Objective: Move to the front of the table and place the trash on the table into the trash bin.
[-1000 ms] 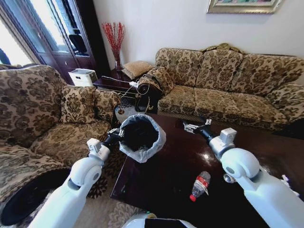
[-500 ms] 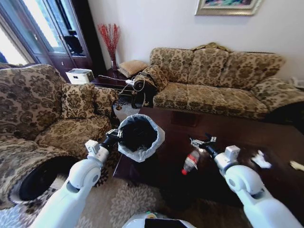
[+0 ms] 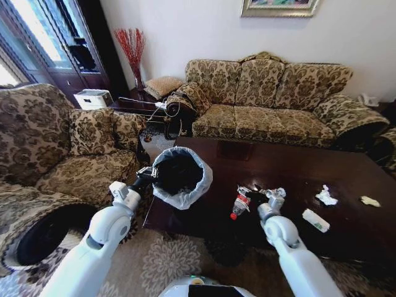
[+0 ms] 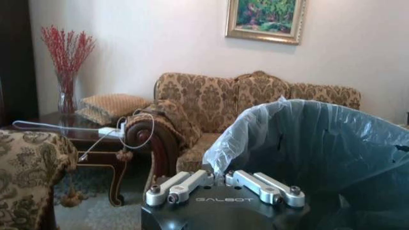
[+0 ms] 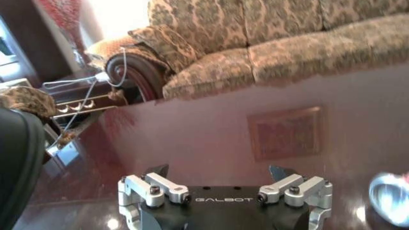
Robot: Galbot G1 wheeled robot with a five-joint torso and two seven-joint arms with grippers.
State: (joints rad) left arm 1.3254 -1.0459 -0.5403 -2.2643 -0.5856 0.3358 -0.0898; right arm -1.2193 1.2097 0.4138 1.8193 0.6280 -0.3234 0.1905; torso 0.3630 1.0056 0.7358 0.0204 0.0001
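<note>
Patterned sofas stand on the far side and on the left of the table (image 3: 346,235), whose dark top is glossy. The left gripper (image 3: 150,174) holds the bin (image 3: 182,176) by the near-left part of its rim; in the left wrist view its jaws are clenched on the bag edge (image 4: 221,170). The bin hangs at the left end of the table, and its mouth is tipped toward the robot.

The right gripper (image 3: 255,191) is low over the table with jaws released and nothing between them, just right of the bottle (image 3: 239,203). The bottle lies on its side near the front edge. Its long axis runs from near-left to far-right, and the red cap points to the near-left, toward the robot. A white paper (image 3: 325,197), a wrapper (image 3: 315,220) and a yellowish scrap (image 3: 370,201) lie further right, well apart from the gripper.

I think the round bottle is the main risk. If one jaw touches its side first, it could roll toward the front edge and fall onto the carpet (image 3: 167,266). The bin is held only by the thin bag and rim, so it may slip or tilt more when something drops inside.
</note>
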